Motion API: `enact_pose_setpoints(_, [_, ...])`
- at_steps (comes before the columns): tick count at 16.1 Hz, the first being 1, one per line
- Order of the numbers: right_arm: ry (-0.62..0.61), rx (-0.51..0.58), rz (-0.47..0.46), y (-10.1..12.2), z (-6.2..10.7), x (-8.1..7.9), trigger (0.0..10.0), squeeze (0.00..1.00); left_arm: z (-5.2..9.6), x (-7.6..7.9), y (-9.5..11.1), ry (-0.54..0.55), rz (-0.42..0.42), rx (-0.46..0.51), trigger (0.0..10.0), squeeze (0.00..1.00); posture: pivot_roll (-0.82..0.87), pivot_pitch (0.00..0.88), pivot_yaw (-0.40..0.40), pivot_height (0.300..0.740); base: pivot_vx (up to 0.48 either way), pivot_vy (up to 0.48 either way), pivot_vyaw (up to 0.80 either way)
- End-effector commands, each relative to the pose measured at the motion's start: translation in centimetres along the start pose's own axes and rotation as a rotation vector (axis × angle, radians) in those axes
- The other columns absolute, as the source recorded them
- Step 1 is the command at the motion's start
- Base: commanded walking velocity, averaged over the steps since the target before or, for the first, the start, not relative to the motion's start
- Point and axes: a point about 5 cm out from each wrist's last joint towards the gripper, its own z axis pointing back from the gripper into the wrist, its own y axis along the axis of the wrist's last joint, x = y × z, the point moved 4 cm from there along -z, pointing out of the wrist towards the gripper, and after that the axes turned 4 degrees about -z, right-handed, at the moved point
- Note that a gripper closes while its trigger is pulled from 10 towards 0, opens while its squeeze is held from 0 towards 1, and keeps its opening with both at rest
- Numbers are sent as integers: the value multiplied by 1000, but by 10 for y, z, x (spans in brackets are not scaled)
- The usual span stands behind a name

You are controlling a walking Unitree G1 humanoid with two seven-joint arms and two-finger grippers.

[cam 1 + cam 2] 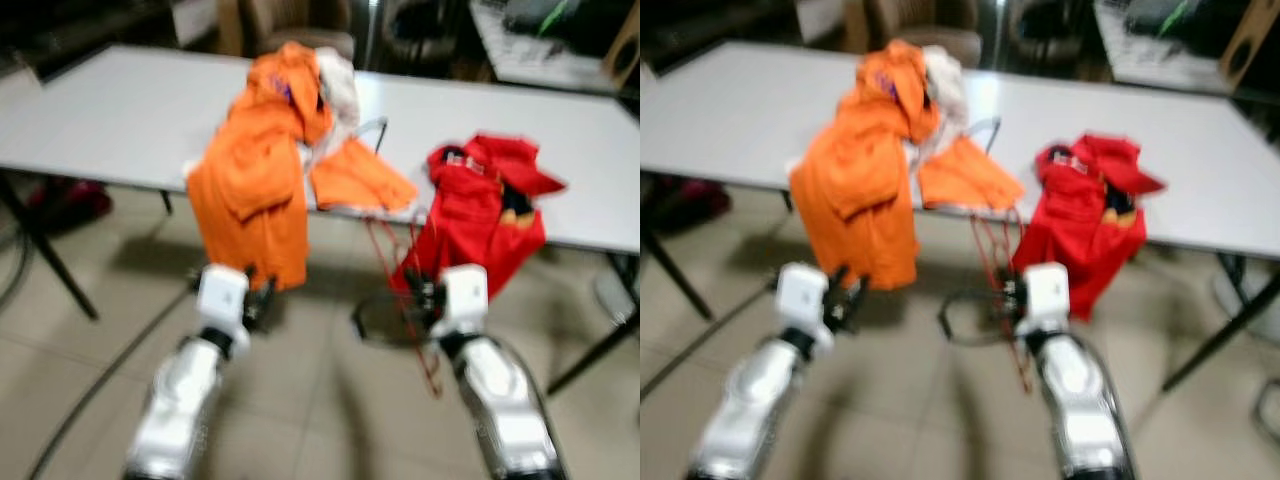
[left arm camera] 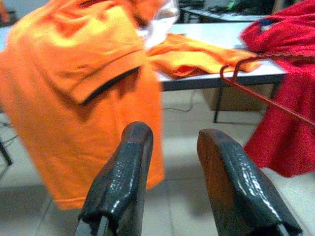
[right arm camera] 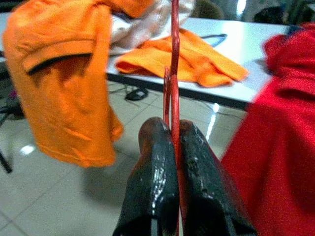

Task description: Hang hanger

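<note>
A thin red wire hanger (image 3: 173, 64) is pinched between the fingers of my right gripper (image 3: 173, 135), which is shut on it. In the left eye view the red hanger (image 1: 392, 262) stands in front of the table edge, by my right gripper (image 1: 425, 293). My left gripper (image 2: 170, 142) is open with nothing between its fingers, low before the hanging orange shirt (image 1: 255, 190). A red garment (image 1: 478, 205) droops over the table's front edge to the right.
A long white table (image 1: 120, 120) spans the view. A folded orange cloth (image 1: 358, 180) and a white cloth (image 1: 338, 85) lie on it. Black table legs (image 1: 50, 265) stand at left and right. The floor is tiled, with a dark cable (image 1: 110, 375).
</note>
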Motion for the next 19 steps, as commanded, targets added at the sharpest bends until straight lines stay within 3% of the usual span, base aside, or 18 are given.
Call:
enact_pose_setpoints(1, [6,29,5,9,-1,1,10000,0,-2,-2,7,7,5,22,10000,0,-37,14,-21,740,334,0,0])
enact_pose_setpoints(3, [13,53,4,15,-1,0,10000,0,-4,-8,15,21,2,47,10000,0,-36,15,-21,740,334,0,0])
enact_pose_setpoints(7, [24,185,6,49,0,-2,10000,0,-11,-22,54,58,1,160,10000,0,-40,20,-22,740,336,0,0])
enact_pose_setpoints(11, [10,196,10,56,-2,2,10000,0,-22,-14,86,9,-5,236,10000,0,-38,22,-19,740,335,0,0])
enact_pose_setpoints(19, [-9,180,10,58,-3,5,10000,0,-33,-4,98,-23,6,251,10000,0,-44,23,-16,740,334,0,-55])
